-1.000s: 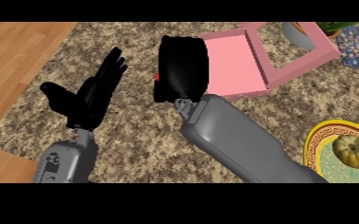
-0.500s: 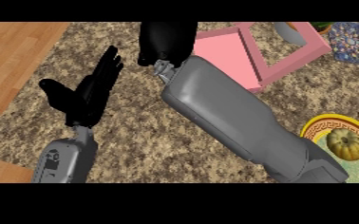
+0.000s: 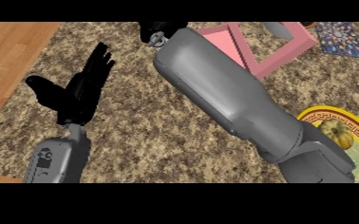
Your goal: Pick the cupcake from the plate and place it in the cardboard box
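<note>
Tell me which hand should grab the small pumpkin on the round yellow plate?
Probably the right hand: the round yellow plate and small pumpkin lie beside its forearm. The open left hand rests far left.

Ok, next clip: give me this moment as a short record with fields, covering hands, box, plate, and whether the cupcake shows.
surface: speckled brown counter
left hand: open, fingers up, resting at the view's left
right hand: at the top edge, left of the box; mostly cut off, fingers cannot be told
right forearm: crosses the middle, covering part of the box
box: pink box, upper right
plate: yellow-rimmed plate at the right edge, holding a small pumpkin
cupcake: not visible
</note>
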You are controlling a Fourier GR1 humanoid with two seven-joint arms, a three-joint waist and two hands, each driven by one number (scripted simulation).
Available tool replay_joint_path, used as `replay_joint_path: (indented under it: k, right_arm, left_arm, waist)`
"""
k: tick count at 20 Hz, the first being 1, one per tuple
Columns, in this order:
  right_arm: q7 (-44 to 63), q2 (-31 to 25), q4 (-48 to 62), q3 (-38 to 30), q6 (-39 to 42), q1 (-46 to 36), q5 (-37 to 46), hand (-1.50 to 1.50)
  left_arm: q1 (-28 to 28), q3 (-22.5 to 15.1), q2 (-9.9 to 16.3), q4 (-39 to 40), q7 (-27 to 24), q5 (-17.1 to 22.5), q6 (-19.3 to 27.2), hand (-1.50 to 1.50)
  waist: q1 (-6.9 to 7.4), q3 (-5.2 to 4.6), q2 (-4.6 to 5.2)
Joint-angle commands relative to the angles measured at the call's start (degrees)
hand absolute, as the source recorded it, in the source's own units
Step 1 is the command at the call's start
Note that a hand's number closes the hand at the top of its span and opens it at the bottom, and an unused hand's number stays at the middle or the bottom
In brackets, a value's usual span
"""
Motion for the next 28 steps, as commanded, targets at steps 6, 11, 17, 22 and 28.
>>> replay_joint_path:
  k: [6,11,17,22,28]
  right_arm:
    - [-1.27,0.49,16.78,0.45,-7.21,-2.73,-0.80,1.50]
    - [-4.74,0.49,23.98,0.70,2.47,-2.57,-5.26,1.50]
    - [-5.68,0.50,28.30,-3.80,6.47,0.35,-12.34,-1.50]
    - [-11.12,0.50,26.80,-1.43,-11.27,1.76,-7.66,-1.50]
    - [-13.88,0.49,22.56,-3.77,-26.13,-3.57,-6.81,-1.50]
  left_arm:
    - [2.52,1.66,0.91,-0.87,-1.08,0.70,-0.19,0.00]
    - [2.22,0.33,0.21,-0.11,-2.22,-0.30,-0.25,0.00]
    - [4.26,0.63,0.20,-2.71,-0.94,0.32,0.08,0.00]
    - [5.94,1.79,1.75,-3.22,-1.86,1.13,-1.41,0.00]
    - [5.44,3.50,1.85,-1.65,-1.99,1.22,-0.24,0.00]
  waist:
    - [-2.52,0.14,0.13]
    - [-1.80,0.07,0.62]
    - [-2.75,0.24,-0.03]
    - [-3.28,0.30,0.17]
    - [-4.51,0.30,-0.12]
